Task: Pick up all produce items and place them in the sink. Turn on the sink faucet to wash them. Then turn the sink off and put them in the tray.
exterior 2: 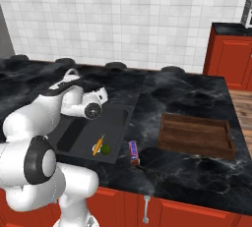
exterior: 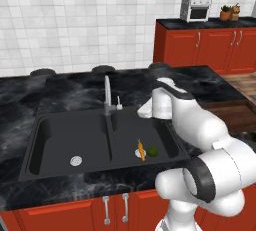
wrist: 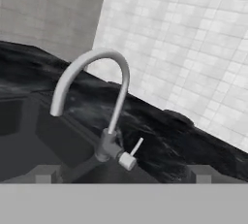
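**Produce in the basin, faucet lever next**

On the left of the left base view, the left basin of the sink (exterior: 50,140) held nothing but its silver drain. At the divider rose the sink faucet (exterior: 107,95), its small lever handle (exterior: 119,103) beside the base. In the right basin the carrot (exterior: 141,150) and the lime (exterior: 152,151) lay just beside each other near the drain, so the loading step looked done and the washing step was in hand. The gripper (exterior: 145,109) hovered just right of the lever, released, with nothing between its wide-set fingers. The hand view looked straight at the lever (wrist: 133,151) with the spout arching above. The next move likely called for nudging that lever to start the water. On the right of the right base view, past a wrapped packet (exterior 2: 134,153) on the counter, the tray (exterior 2: 196,135) waited
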